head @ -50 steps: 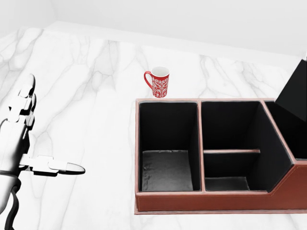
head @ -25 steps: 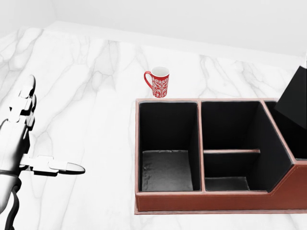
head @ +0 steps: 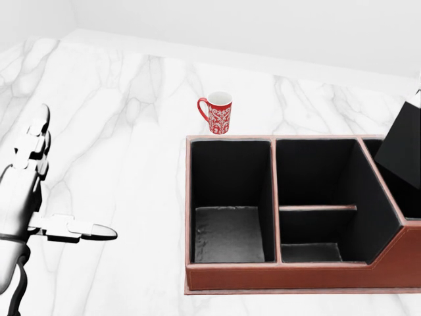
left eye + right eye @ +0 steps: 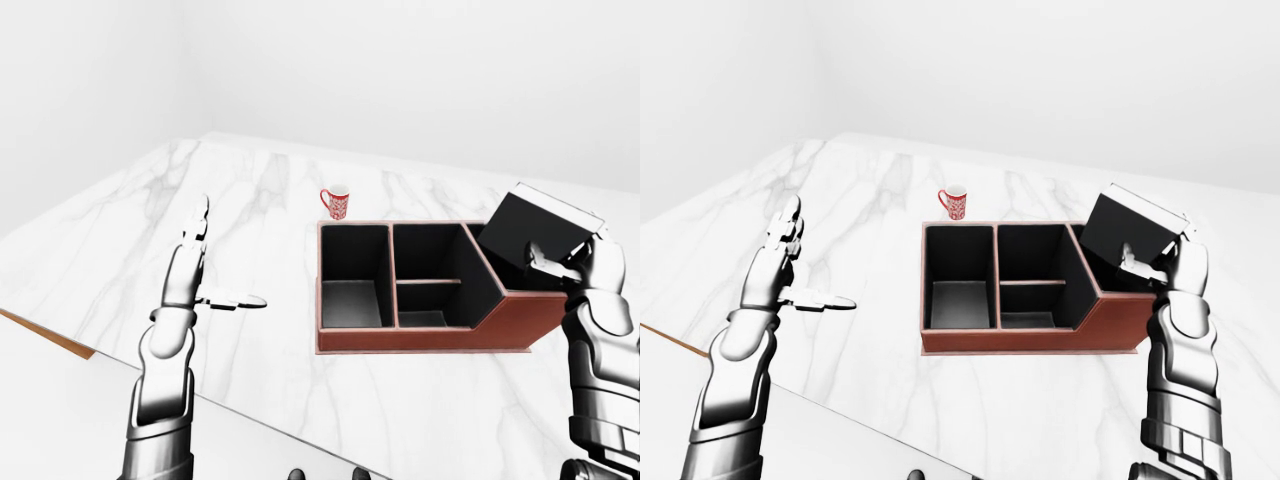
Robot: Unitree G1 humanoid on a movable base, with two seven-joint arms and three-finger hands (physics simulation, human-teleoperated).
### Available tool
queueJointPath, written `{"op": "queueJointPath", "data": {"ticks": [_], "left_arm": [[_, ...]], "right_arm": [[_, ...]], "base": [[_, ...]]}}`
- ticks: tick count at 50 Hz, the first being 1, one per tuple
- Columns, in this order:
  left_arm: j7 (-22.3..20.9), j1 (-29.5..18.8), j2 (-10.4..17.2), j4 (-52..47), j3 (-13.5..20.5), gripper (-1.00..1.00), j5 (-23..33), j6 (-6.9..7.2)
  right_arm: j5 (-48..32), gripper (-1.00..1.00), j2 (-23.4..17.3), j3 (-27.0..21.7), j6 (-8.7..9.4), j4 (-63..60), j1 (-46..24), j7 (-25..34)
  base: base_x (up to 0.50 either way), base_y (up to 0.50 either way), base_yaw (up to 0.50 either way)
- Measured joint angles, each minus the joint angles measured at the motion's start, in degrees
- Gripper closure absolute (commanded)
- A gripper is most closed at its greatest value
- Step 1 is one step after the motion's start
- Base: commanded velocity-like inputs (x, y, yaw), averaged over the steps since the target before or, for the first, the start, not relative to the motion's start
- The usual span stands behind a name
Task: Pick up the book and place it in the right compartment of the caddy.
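Right hand (image 4: 1170, 268) grips the tilted book (image 4: 1130, 235) above the caddy's (image 4: 1025, 340) right compartment, mug (image 4: 953, 203) at 11 o'clock, left hand (image 4: 780, 270) spread wide.

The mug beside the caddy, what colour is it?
The mug is red with a white ornamental pattern and a white inside, clearest in the head view.

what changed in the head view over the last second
The book, held tilted in the right hand, sank lower at the head view's right edge, over the caddy's right compartment. The left hand, open beside the caddy, the mug and the caddy stayed put.
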Motion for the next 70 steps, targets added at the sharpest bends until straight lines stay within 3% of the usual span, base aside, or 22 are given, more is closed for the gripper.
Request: {"op": "queueJointPath", "data": {"ticks": [46, 70], "left_arm": [[-0.37, -0.01, -0.21, -1.01, -0.39, -1.00, 0.68, 0.00], [-0.69, 0.25, -0.32, -1.67, -0.40, -1.00, 0.98, 0.00]], "right_arm": [[-0.85, 1.00, -3.23, 1.26, -0.02, 9.20, -3.15, -1.25], [-2.79, 1.00, -3.86, 2.90, -3.19, 14.22, -4.59, -1.95]], "base": [[0.00, 0.00, 0.00], [0.00, 0.00, 0.00]]}}
